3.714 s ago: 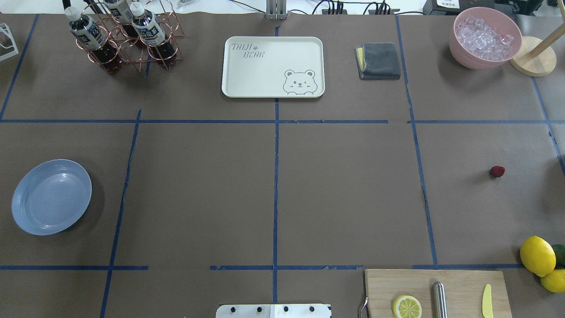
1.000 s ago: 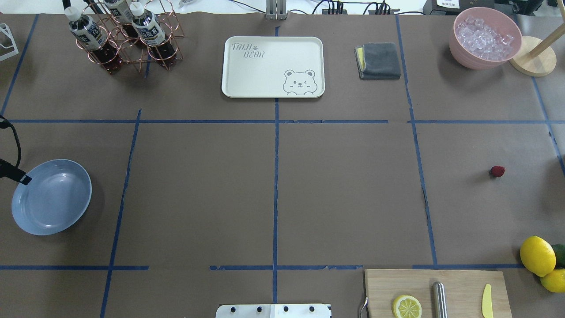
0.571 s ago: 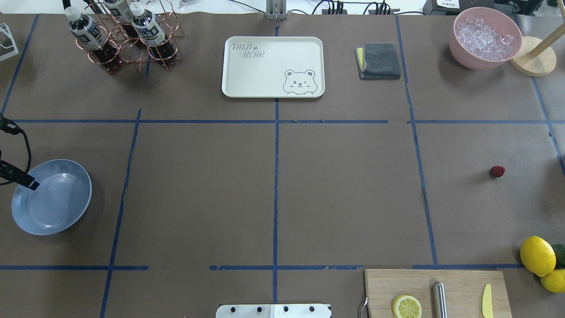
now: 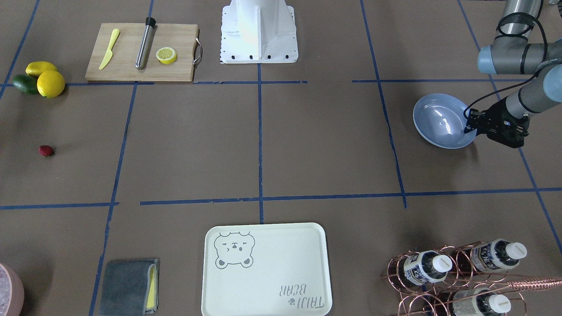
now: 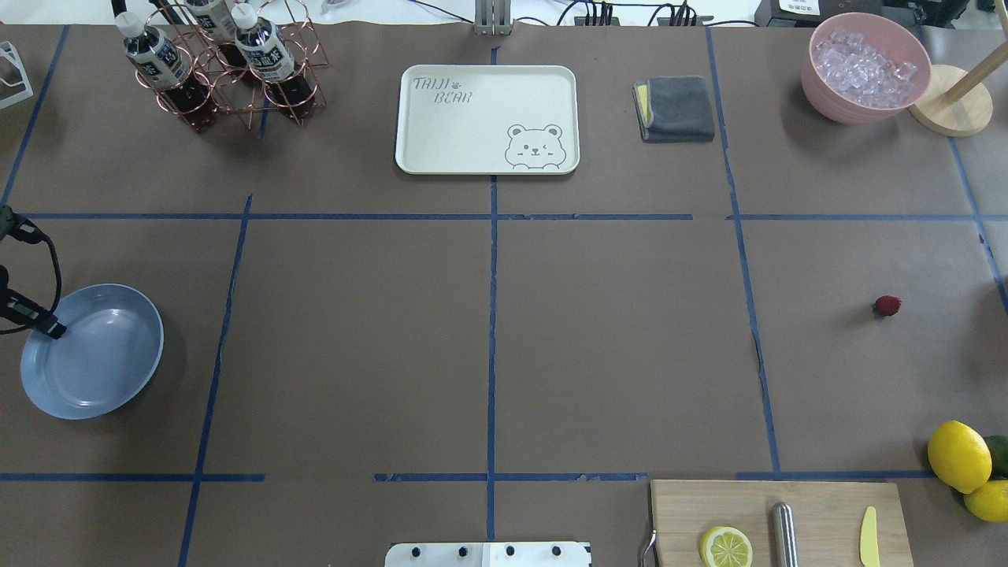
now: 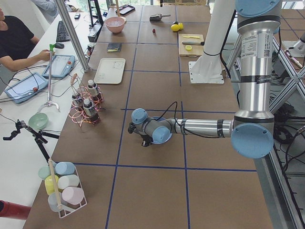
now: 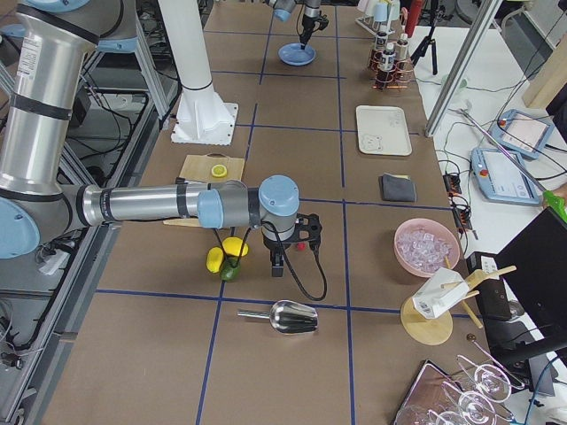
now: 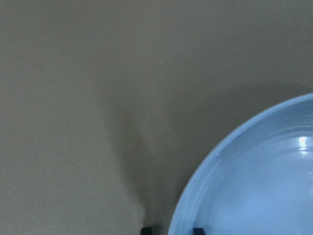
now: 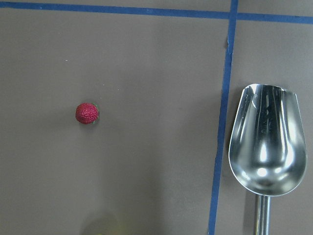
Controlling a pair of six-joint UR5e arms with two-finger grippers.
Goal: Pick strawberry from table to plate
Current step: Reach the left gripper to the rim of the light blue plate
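Note:
The strawberry, a tiny dark-red berry, lies alone on the brown-paper table at the right. The light-blue plate sits empty at the far left. My left gripper hovers at the plate's outer rim. Its two dark fingertips stand apart, one on each side of the rim. My right gripper hangs close to the berry, seen best in the exterior right view. It is wide open.
A steel scoop lies right of the berry in the right wrist view. Two lemons and an avocado sit at the near right. A cutting board holds a lemon half and a knife. At the back stand a bear tray, a bottle rack and an ice bowl.
My left arm has come in from the left edge and reached the plate's rim. In the last second it shifted slightly. Strawberry and plate have not moved.

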